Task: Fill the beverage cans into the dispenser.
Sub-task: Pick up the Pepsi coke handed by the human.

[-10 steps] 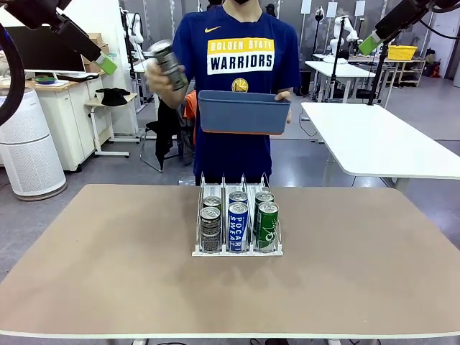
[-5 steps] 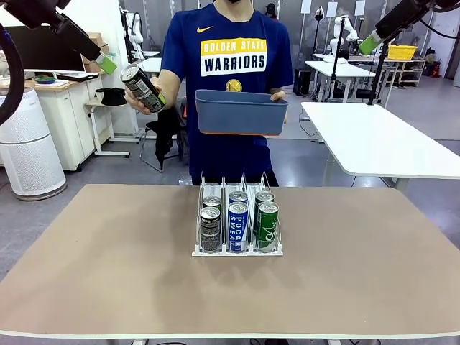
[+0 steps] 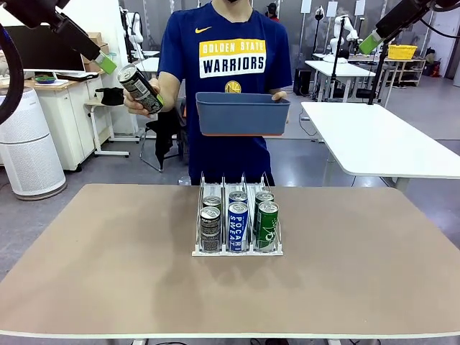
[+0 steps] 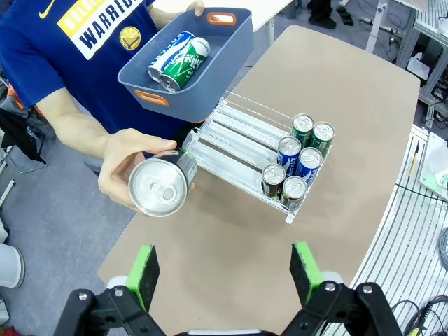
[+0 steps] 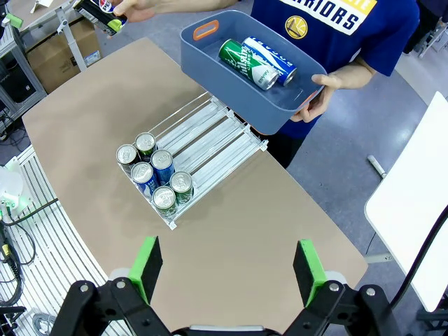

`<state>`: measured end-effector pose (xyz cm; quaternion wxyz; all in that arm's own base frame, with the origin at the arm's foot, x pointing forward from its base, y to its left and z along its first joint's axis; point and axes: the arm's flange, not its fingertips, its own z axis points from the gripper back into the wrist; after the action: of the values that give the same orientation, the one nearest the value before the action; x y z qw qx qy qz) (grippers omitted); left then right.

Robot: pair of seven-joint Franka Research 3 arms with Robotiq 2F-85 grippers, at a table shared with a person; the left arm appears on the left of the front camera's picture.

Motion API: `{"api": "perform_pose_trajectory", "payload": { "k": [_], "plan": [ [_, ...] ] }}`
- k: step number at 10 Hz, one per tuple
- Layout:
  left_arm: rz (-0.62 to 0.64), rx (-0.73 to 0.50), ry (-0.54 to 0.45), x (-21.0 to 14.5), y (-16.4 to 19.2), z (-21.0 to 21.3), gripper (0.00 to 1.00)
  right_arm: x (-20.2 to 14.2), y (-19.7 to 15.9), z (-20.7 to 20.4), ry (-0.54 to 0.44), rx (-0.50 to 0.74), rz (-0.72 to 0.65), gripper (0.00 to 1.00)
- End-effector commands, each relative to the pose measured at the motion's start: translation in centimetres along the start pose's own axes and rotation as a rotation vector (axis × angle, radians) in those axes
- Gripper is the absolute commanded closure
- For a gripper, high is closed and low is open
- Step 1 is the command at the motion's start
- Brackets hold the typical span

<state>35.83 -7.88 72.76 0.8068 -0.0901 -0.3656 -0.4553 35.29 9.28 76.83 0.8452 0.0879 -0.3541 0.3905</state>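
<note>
The person holds a dark can up left of the dispenser — tilted, its top toward our left hand, the nearer one; that and our right hand gape wide, empty.

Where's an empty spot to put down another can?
The table is bare left and right of the dispenser, and before it. The lanes' far halves, toward the person, stand free. Crowded: the six cans at the near end.

Front level; wrists high overhead; dispenser shared.
</note>
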Motion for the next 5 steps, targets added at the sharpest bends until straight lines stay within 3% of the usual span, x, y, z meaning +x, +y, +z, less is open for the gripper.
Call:
{"api": "perform_pose_trajectory", "payload": {
  "k": [1, 5],
  "plan": [
    [-0.010, 0.006, 0.022, 1.2, -0.4, -0.7, 0.00, 0.0, 0.0, 0.1, -0.001, -0.001, -0.001, 0.00],
    [-0.048, 0.009, 0.106, 0.9, 1.5, -1.9, 0.00, 0.0, 0.0, 0.1, -0.001, -0.001, -0.001, 0.00]
  ]
}}
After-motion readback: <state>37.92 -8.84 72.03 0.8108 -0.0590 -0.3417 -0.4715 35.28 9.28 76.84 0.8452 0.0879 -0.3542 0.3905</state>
